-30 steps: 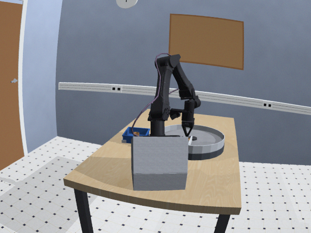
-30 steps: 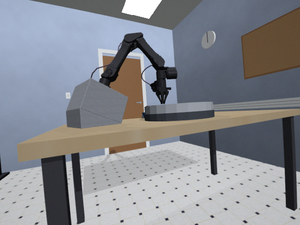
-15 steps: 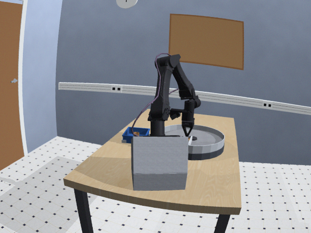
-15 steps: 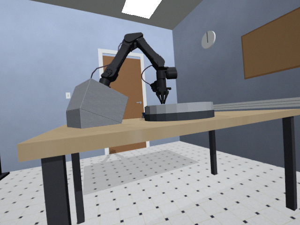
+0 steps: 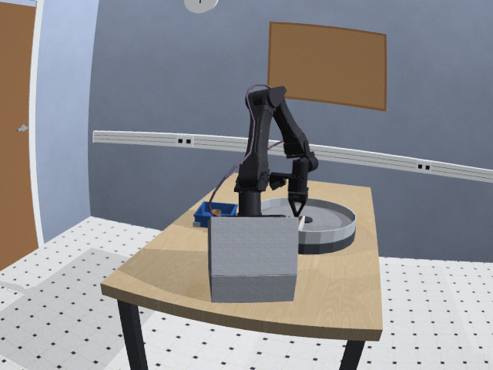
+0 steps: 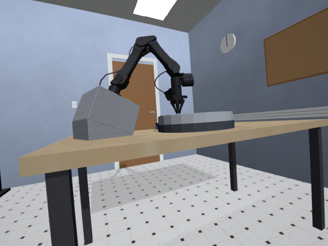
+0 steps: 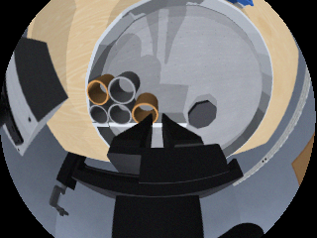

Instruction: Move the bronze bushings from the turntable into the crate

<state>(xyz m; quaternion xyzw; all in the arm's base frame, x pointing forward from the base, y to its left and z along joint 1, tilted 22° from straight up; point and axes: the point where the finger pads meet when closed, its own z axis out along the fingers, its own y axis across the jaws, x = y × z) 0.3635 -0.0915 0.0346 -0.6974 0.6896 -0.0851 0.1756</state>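
The grey turntable point(image 5: 318, 223) sits on the table to the right of the arm's base. In the wrist view the turntable point(image 7: 181, 73) holds a cluster of upright bushings at its left rim: two bronze bushings point(image 7: 101, 90) point(image 7: 146, 107) and three steel bushings point(image 7: 126, 85) point(image 7: 101, 114) point(image 7: 121, 114). My gripper point(image 7: 157, 117) points down and hovers just above the nearer bronze bushing. Its fingers stand almost together with a narrow gap and hold nothing. It also shows in the top and exterior views point(image 5: 297, 213) point(image 6: 178, 111) above the turntable rim. The blue crate point(image 5: 215, 208) holds one bronze bushing point(image 5: 216, 210).
A large grey box point(image 5: 253, 258) point(image 6: 104, 115) stands in front of the arm's base and hides part of the turntable in the top view. A dark hexagonal hub point(image 7: 201, 113) marks the turntable's centre. The turntable has a raised rim.
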